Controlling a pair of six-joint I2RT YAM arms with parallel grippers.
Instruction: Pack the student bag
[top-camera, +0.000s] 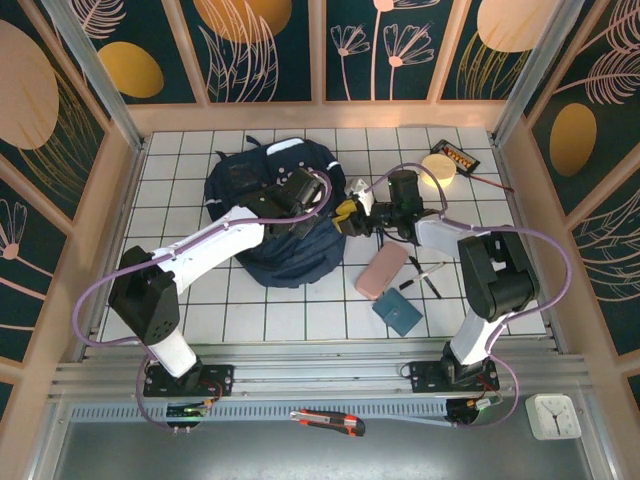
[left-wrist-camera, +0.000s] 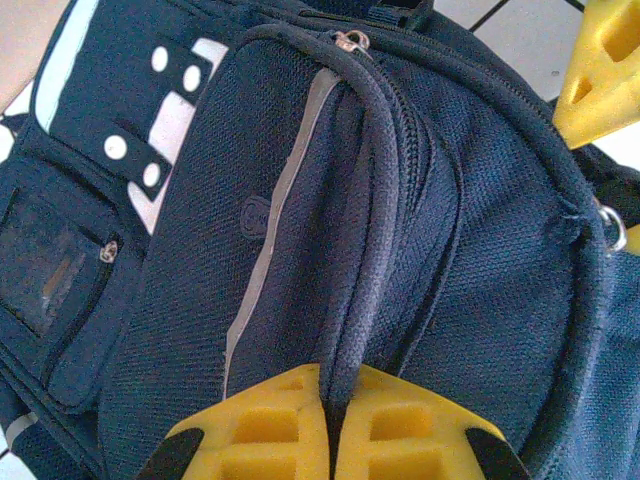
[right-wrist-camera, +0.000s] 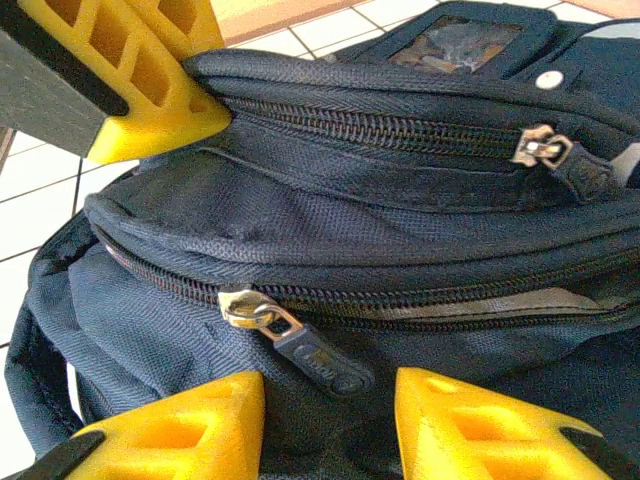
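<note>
Two grippers are set at the navy student bag (top-camera: 285, 265) lying mid-table (top-camera: 300, 320). The left gripper (left-wrist-camera: 332, 430) is pinched on a piped seam (left-wrist-camera: 365, 230), apparently to brace the fabric. The right gripper (right-wrist-camera: 330, 420) is spread astride a zipper pull (right-wrist-camera: 315, 358), likely for grasping.

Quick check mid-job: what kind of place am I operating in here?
Probably a staged robot test booth, not a real classroom: a white gridded tabletop, walls of dark teal leaf-patterned panels in pale wooden frames, and a grey metal mounting rail along the near edge.
</note>
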